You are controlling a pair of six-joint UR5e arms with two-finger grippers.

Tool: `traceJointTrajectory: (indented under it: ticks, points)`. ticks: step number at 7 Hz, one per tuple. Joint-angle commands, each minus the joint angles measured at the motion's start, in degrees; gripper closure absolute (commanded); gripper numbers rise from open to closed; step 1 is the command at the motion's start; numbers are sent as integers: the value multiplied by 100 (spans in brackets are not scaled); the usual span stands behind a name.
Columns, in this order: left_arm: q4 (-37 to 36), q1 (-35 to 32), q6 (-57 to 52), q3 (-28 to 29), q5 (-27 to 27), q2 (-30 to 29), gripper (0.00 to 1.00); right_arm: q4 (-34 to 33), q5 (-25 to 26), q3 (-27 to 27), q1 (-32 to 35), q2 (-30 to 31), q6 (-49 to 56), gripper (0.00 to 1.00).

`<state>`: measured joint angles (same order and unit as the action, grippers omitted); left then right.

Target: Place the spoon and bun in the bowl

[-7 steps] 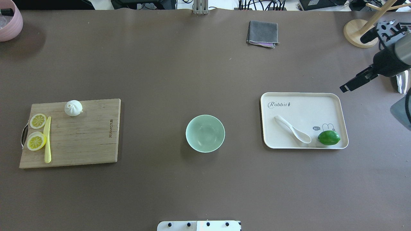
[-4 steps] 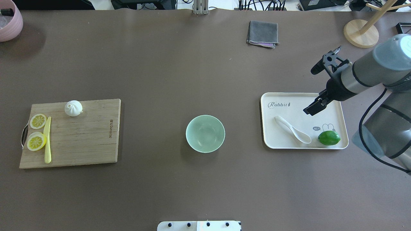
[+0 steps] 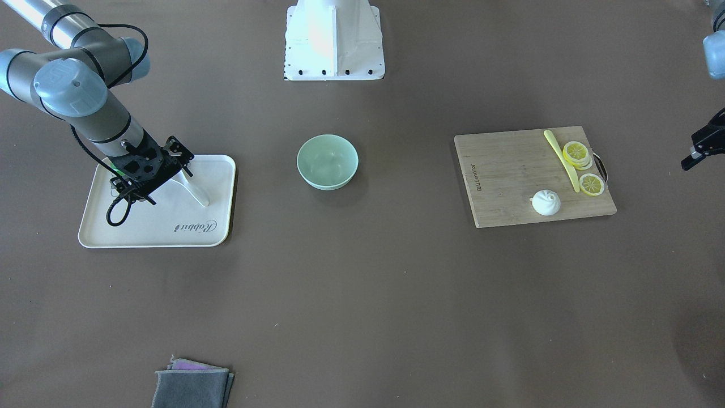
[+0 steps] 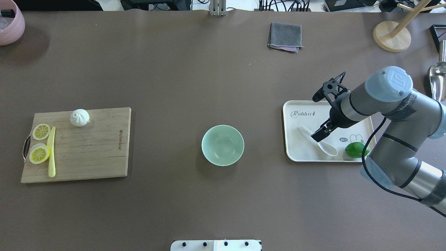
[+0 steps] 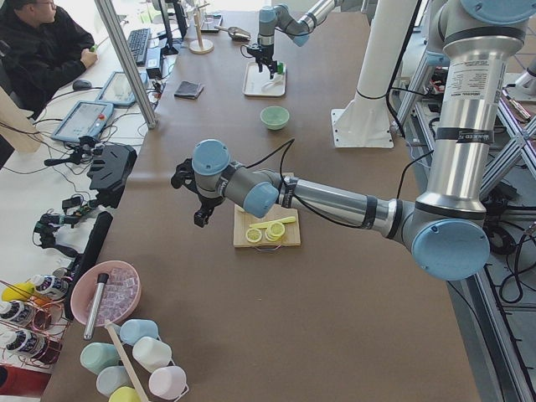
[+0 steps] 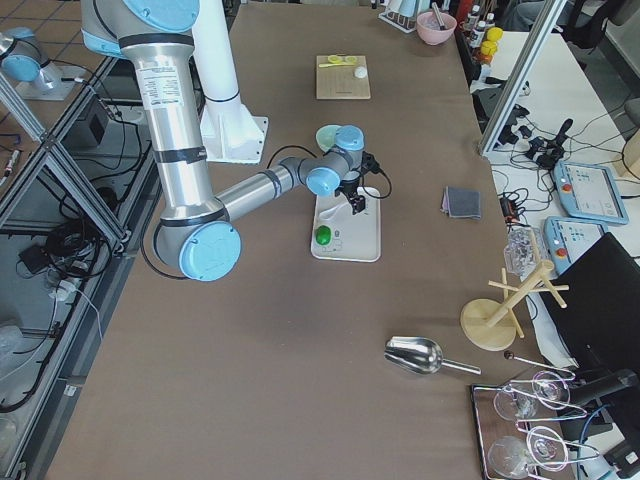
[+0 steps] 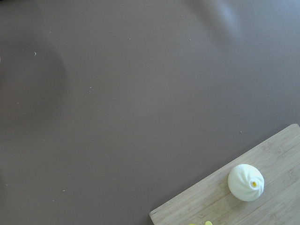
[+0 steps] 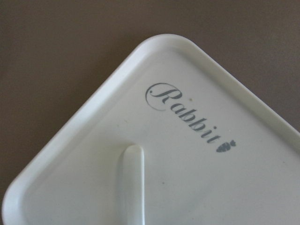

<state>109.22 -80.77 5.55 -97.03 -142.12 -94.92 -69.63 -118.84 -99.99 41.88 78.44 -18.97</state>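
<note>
Hanging low over the smooth cream plastic tray, the right gripper sits above the neck of the spoon, a glossy white piece with a deep oval scoop. From where I stand its black fingers cover the middle of the handle, and they are set wide open, not gripping it. A shiny green lime lies just beside the scoop. The matte brown table carries the round, pale mint bowl at its centre and a grained wooden cutting board well apart from the tray, where the pleated white bun rests near one edge. The left gripper hangs out beyond the board, holding nothing I can see, its opening unclear. A folded grey cloth lies toward the operators' side.
</note>
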Motion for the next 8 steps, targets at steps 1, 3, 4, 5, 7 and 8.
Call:
traceJointTrajectory:
  ticks: [1,3,4,5,7,8]
  points:
    - [-15,0,16,26,0,-27,2,2,80,128,-180,-118,-299,1]
    - [-6,0,8,35,0,-35,2,2,300,129,-321,-119,-518,36]
    - [-6,0,16,35,0,-35,2,2,300,129,-365,-127,-624,53]
    - [-6,0,16,35,0,-44,2,2,300,129,-374,-119,-634,55]
    - [-15,0,16,43,0,-53,2,2,309,129,-400,-127,-774,89]
    - [-15,0,25,43,0,-53,2,2,361,129,-418,-136,-775,100]
